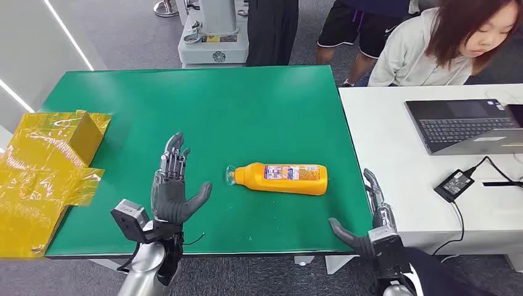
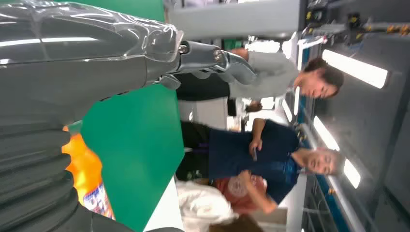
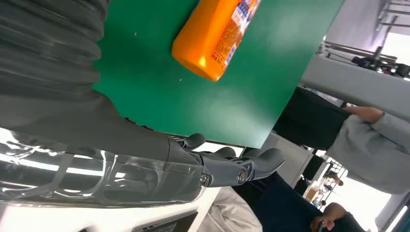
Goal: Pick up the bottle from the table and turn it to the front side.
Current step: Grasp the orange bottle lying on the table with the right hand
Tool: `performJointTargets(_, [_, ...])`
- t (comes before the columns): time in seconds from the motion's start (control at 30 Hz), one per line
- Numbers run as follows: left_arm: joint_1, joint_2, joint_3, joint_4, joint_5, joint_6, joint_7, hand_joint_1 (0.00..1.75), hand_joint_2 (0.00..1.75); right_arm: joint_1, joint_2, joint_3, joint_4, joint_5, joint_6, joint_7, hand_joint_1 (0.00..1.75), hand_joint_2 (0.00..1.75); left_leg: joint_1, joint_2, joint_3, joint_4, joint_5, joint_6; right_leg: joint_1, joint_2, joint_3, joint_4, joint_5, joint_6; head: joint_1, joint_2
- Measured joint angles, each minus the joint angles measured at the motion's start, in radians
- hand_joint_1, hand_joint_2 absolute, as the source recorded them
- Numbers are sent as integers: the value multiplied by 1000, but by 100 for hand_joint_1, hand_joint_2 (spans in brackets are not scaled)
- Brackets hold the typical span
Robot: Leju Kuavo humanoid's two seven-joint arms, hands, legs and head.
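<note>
Bottle (image 1: 284,178) lying flat, cap toward left hand (image 1: 174,192); both hands spread, empty.

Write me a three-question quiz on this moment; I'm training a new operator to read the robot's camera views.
1. True or false: the orange bottle stands upright on the green table.
2. Which hand is holding the bottle: A) left hand, B) right hand, C) neither?
3. Fill in: on the white table sits an open ____.

Key: 1. False, it lies on its side. 2. C, both are open. 3. Laptop.
</note>
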Motion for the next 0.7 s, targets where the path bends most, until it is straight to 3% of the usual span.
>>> performJointTargets(0.3, [-34, -8, -41, 68, 16, -2, -21, 0, 175, -104, -68, 16, 98, 70, 22, 33, 0, 175, 0, 0, 0, 0, 0, 0, 0, 0, 0, 0, 1, 0, 0, 0])
performJointTargets(0.7, [-70, -4, -85, 124, 15, 10, -36, 0, 175, -388, -138, 174, 340, 222, 50, 106, 0, 175, 0, 2, 0, 1, 1, 0, 0, 2, -1, 1, 2, -1, 0, 0])
